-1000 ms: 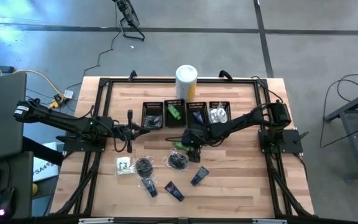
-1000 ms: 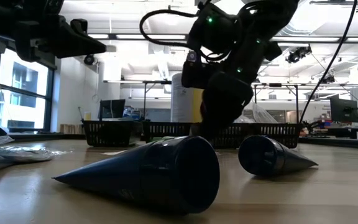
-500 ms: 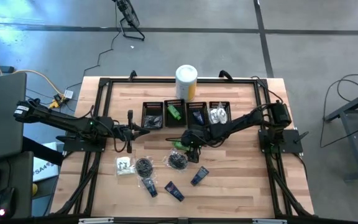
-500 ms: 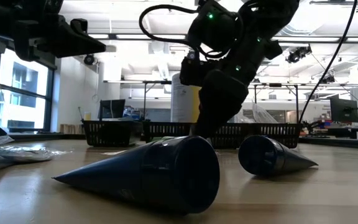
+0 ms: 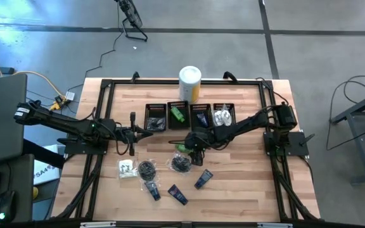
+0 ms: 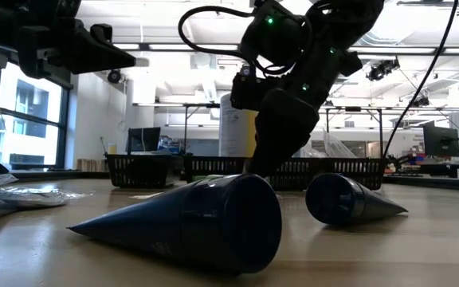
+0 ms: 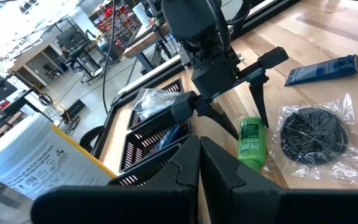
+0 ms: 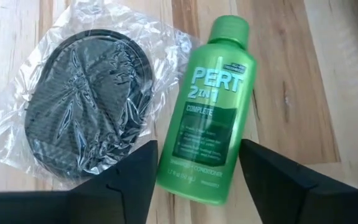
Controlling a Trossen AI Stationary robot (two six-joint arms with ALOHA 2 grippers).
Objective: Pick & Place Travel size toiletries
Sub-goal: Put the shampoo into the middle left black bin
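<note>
Between the right gripper's (image 8: 194,177) open fingers lies the green bottle (image 8: 209,109), flat on the table (image 5: 246,190), not gripped yet. The jaws have just started narrowing around it, so I'd guess the grab's coming. A black bagged bundle (image 8: 86,102) sits just beside it. Left gripper (image 5: 146,132) waits shut and empty. Count: four bins (image 5: 156,118), three blue tubes (image 5: 177,194), three loose bundles.
</note>
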